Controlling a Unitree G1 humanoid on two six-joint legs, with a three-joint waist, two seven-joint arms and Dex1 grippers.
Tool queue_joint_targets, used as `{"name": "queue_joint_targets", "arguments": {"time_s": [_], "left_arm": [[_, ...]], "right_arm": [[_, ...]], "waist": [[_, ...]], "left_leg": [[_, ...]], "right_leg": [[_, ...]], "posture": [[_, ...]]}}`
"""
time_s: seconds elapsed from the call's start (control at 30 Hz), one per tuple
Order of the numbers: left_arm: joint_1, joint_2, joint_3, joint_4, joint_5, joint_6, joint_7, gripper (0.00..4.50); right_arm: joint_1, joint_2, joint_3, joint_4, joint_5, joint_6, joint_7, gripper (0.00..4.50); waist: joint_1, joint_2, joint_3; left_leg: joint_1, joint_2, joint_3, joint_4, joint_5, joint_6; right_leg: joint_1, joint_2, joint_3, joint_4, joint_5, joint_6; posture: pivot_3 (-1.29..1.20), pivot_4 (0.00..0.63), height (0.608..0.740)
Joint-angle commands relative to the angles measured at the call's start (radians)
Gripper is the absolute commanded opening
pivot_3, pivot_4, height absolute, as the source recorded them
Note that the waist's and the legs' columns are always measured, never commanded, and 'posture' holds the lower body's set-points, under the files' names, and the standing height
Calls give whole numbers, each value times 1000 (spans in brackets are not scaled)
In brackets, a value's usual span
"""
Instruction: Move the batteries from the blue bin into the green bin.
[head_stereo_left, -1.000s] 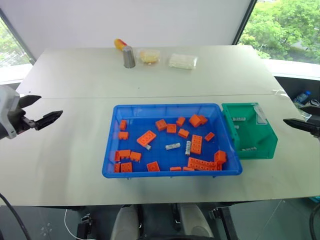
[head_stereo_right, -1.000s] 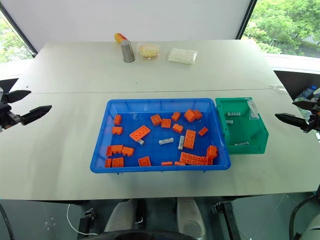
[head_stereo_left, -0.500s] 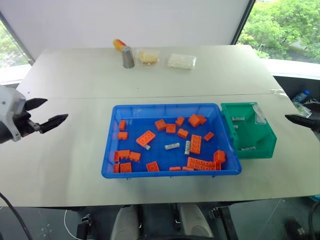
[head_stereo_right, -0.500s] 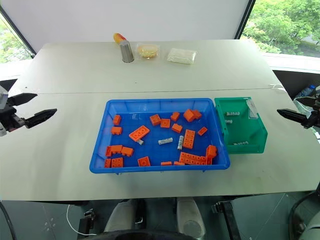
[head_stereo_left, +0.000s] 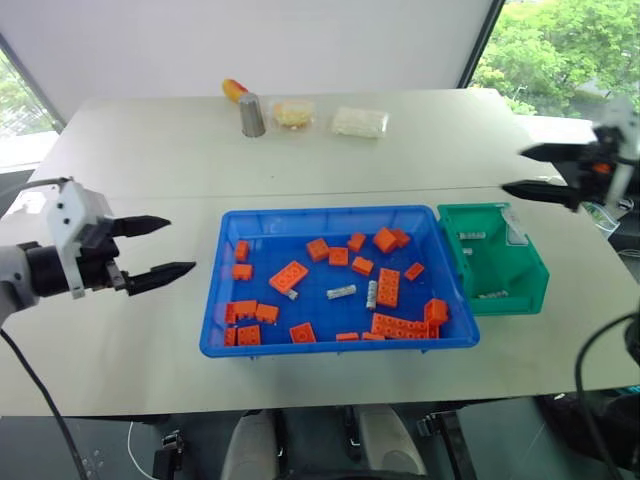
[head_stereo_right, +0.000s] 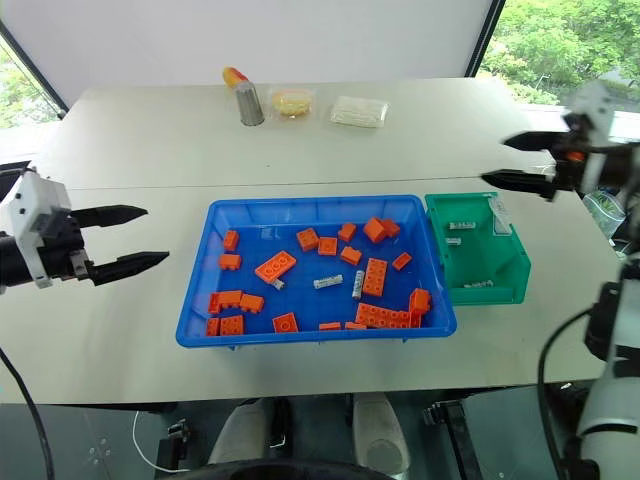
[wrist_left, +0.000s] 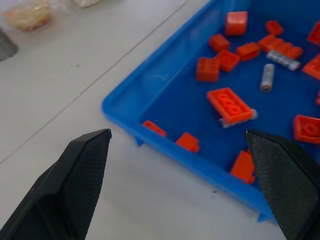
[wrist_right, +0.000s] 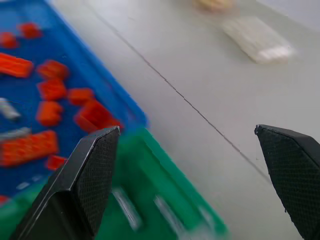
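Pale table (head_stereo_left: 150, 150), orange bricks (head_stereo_left: 390, 287) crowding batteries (head_stereo_left: 343, 292), both pincers (head_stereo_left: 172, 247) (head_stereo_left: 522, 170) spread, empty.

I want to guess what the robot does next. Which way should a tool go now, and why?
Probably the right tool should reach left, into the blue bin, toward the battery beside the tilted orange brick in its left half. Its fingers are open and empty, it hangs beyond the bin's right rim, and batteries still lie inside.

Glossy plastic bins on a matt tabletop

Beside the left gripper (head_stereo_left: 170, 247), whose black fingers (wrist_left: 80, 185) show a fine rough texture, the blue bin (head_stereo_left: 330, 346) shines smooth; its bricks (head_stereo_left: 392, 287) look plastic, the batteries (head_stereo_left: 343, 292) metallic, the table (head_stereo_left: 150, 160) pale and matt.
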Motion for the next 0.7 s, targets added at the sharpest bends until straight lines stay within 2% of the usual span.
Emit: {"name": "queue_joint_targets", "arguments": {"time_s": [0.03, 0.17, 0.27, 0.5, 0.7], "left_arm": [[-1, 17, -3, -47, -25, 15, -8, 4461], [45, 27, -19, -58, -8, 3, -36, 4461], [63, 29, -26, -54, 5, -8, -40, 4461], [56, 5, -50, -109, -18, 13, -9, 4461], [61, -18, -63, -155, -26, 28, 27, 4461]], "right_arm": [[-24, 70, 77, -169, 69, 67, 41, 4460], [-45, 249, 224, -371, 118, 129, 41, 4460], [-72, 343, 310, -395, 104, 108, 41, 4460], [-182, 561, 518, -167, -35, -112, 41, 4460], [-254, 711, 562, 64, -150, -290, 29, 4460]], "waist": [[4, 0, 0], [6, 0, 0], [6, 0, 0], [11, 0, 0], [6, 0, 0]], "left_leg": [[0, 0, 0, 0, 0, 0], [-1, 0, -1, 0, 0, 0], [-1, 0, -1, 0, 0, 0], [-2, 0, -1, 2, 0, 0], [-2, 0, -2, 2, 0, 0]], "right_leg": [[0, 0, 0, 1, 0, 0], [-1, 0, -1, 1, 0, 0], [-2, 0, -1, 3, 0, 0], [-2, -1, -2, 4, 0, 0], [-2, -1, -2, 6, 0, 0]], "posture": [[0, 150, 740], [0, 150, 740], [0, 150, 740], [0, 150, 740], [0, 150, 740]]}}
